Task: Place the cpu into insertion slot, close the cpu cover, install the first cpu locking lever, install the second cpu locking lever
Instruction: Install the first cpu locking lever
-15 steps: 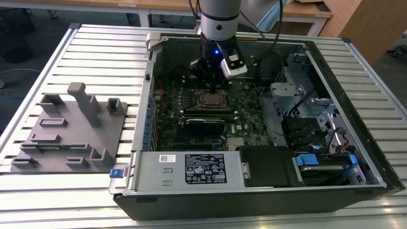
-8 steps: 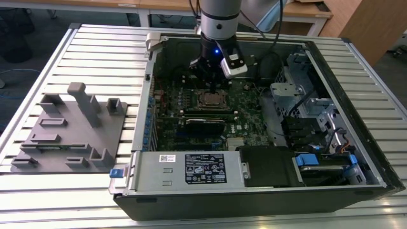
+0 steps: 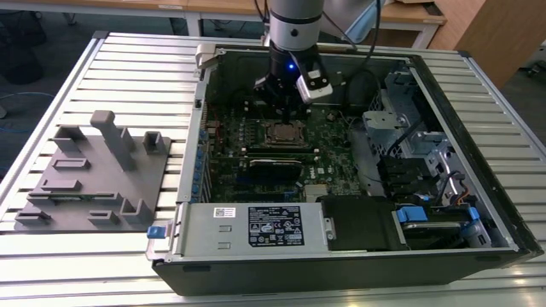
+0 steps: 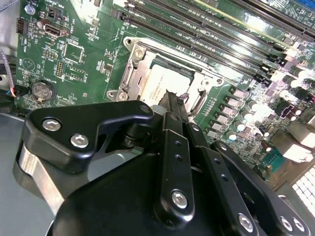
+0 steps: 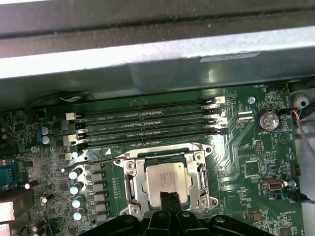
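Cpu point(image 5: 166, 178) lies seated in the insertion slot point(image 5: 123, 164), lower centre of the first wrist view, with the cpu cover point(image 5: 135, 186) down around it. Gripper point(image 5: 170, 197) is narrow, nothing seen between the fingers, its tip at the chip's edge. Risk: off-centre pressure could scrape the lid or skew the cover.

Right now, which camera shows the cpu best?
The first wrist view: the cpu faces the camera squarely, the claw overlapping just one edge. The second wrist view shows it obliquely, partly behind the claw. The exterior view shows it far off beneath the claw.
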Robot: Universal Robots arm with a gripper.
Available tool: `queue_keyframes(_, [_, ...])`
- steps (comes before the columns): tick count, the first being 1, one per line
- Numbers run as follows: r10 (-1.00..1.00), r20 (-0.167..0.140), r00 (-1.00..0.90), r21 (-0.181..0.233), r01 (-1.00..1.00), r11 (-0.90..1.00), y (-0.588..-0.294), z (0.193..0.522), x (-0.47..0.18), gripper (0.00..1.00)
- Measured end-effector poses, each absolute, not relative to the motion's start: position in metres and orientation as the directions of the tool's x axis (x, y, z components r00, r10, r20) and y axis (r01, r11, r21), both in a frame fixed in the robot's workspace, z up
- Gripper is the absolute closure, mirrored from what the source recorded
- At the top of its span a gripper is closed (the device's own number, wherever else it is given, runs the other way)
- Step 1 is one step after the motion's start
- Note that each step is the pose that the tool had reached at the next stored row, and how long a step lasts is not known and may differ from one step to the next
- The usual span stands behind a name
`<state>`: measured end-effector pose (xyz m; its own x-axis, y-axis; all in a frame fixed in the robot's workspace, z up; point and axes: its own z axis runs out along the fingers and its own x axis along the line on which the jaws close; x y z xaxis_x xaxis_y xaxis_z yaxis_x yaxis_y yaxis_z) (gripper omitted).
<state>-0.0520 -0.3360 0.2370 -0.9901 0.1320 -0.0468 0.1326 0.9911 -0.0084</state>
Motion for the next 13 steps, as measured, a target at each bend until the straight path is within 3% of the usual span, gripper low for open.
queue_keyframes(13, [0.132,-0.047,-0.99,-0.008,0.133,0.991,-0.3359,0.2438,-0.052,0.9])
